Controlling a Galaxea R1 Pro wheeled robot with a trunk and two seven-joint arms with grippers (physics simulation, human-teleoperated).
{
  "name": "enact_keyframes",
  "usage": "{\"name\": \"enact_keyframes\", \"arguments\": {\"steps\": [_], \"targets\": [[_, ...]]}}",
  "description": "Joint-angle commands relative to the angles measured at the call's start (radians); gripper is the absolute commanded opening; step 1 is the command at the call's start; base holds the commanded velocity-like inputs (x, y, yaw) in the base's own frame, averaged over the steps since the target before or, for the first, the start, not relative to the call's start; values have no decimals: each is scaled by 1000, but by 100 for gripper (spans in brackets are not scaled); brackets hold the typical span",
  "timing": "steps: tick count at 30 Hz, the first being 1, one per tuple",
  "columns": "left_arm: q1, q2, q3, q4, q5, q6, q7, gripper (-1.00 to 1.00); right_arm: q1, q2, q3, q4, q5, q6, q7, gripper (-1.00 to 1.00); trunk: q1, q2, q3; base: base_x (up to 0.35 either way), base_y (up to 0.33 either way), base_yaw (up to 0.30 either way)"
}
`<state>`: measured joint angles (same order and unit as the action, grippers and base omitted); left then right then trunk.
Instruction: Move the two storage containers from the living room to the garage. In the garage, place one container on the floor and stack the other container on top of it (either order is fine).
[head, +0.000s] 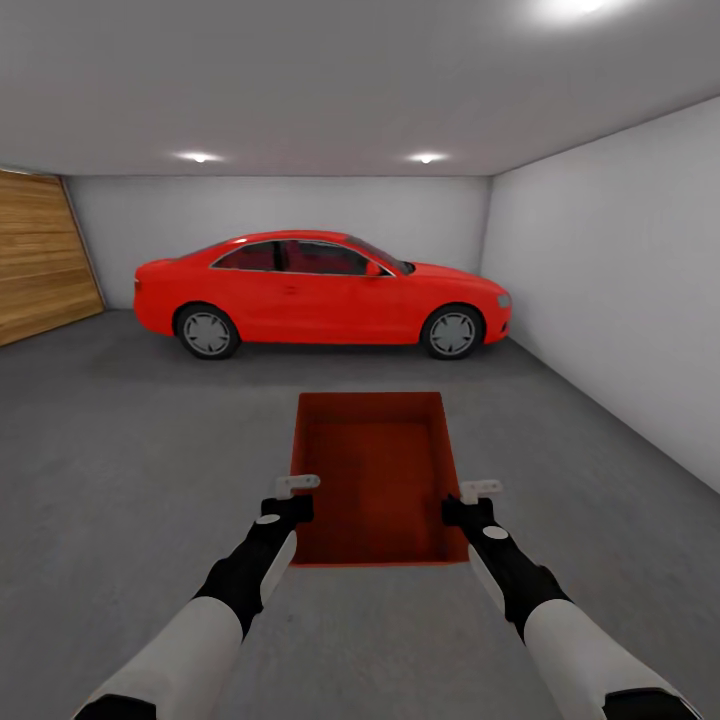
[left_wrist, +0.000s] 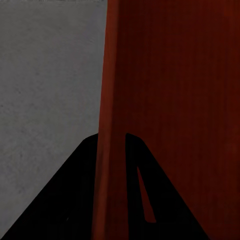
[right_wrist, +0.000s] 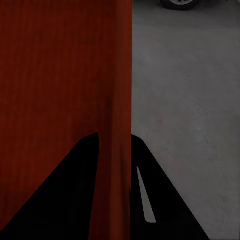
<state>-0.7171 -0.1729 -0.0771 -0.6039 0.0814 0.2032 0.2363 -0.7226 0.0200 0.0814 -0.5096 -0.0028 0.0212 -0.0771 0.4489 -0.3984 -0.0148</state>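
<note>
Forearms: white-and-black, rising from the lower corners of the head view toward mid-frame.
Left gripper (head: 290, 498): jaws pinching the left long wall of the storage container (head: 380, 480); in the left wrist view one dark finger (left_wrist: 75, 195) lies on each side of the red wall.
Right gripper (head: 470, 500): jaws likewise pinching the right long wall, one finger (right_wrist: 75, 190) on each face in the right wrist view.
Container place: centre of the head view, lower middle, open side up, between both grippers, above the grey floor (head: 120, 480); whether it is held just clear of the concrete or rests on it is hard to judge.
Room: garage, with the red car (head: 320, 295) in the middle distance, a wood-panelled door (head: 40, 250) at the left edge and a white wall (head: 620, 300) on the right.
Likely handling: empty, thin-walled and open-topped, so probably light and stiff enough to keep its shape, though thin walls may flex if squeezed hard; the fine ribbing should help friction.
Where to hold: opposite long walls, near the rim, level with each other, so the bin does not tip.
Risk: uneven lowering could let one wall slip.
</note>
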Motion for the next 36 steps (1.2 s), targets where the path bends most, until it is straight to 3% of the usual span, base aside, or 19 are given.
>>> {"name": "enact_keyframes", "arguments": {"steps": [1,36], "targets": [[-1,0,-3,-42,11,4,8,-100,0,0,1,1,-1,2,-4,-100,1,-2,-2,322,0,0],[-1,0,-3,-46,11,4,8,-100,0,0,1,1,0,2,-4,-100,1,-2,-2,322,0,0]]}}
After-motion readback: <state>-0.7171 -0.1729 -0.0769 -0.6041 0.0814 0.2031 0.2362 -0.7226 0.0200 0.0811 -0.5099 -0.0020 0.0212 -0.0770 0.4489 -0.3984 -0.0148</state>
